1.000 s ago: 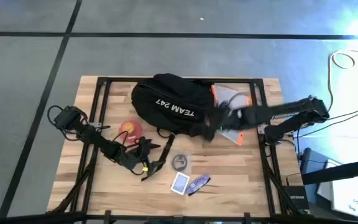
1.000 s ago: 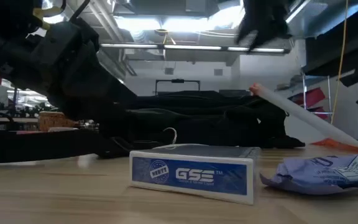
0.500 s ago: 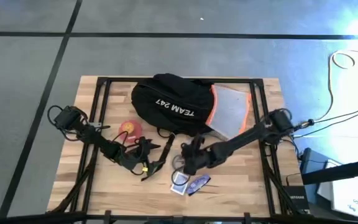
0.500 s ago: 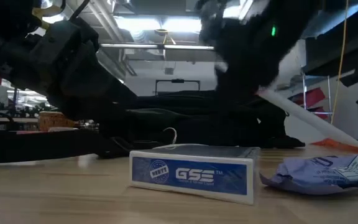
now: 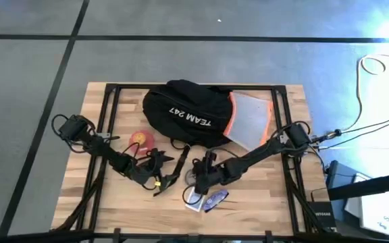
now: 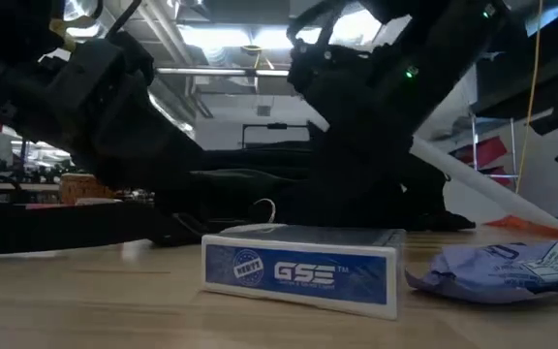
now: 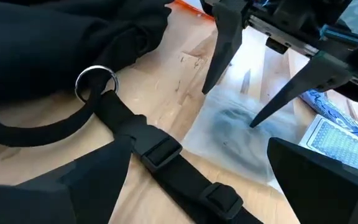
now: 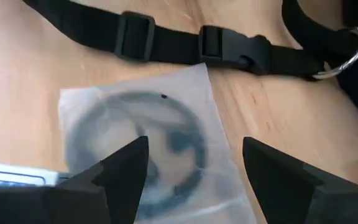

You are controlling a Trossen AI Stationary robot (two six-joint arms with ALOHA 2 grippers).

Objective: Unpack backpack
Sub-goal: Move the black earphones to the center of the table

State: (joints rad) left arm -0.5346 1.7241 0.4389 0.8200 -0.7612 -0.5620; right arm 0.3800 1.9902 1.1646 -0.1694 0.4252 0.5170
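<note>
Backpack point(image 5: 181, 111) lettering "TEAM 247"

The right gripper point(image 5: 196, 181) hangs spread just above a clear pouch point(image 8: 143, 149), hemmed by a buckled strap point(image 8: 166, 40) and metal ring point(image 7: 96, 81) on one side and a blue card box point(image 5: 196, 198) on the other. The backpack point(image 5: 184, 111) fills the table's far middle, the left gripper point(image 5: 169, 173) lies close beside. Bare wood point(image 5: 262, 202) stays open along the near edge.

Overhead looks down, low looks level; both wrists share the strap point(image 7: 166, 155).
</note>
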